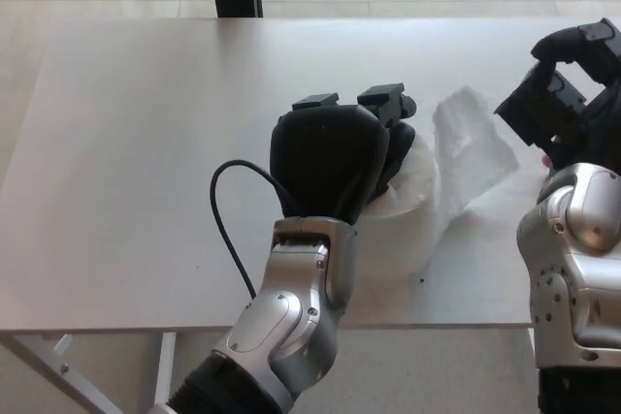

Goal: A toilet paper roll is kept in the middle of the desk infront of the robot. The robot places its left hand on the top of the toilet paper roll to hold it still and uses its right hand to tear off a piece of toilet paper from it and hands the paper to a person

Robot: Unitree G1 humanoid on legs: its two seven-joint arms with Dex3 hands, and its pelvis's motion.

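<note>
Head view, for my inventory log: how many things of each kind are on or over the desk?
Black robot hands: 2 (left hand, right hand)
White toilet paper roll: 1
Loose white paper strip: 1
Grey desk: 1
Total: 5

Head camera looks steeply down, close over desk (126,143).
</note>
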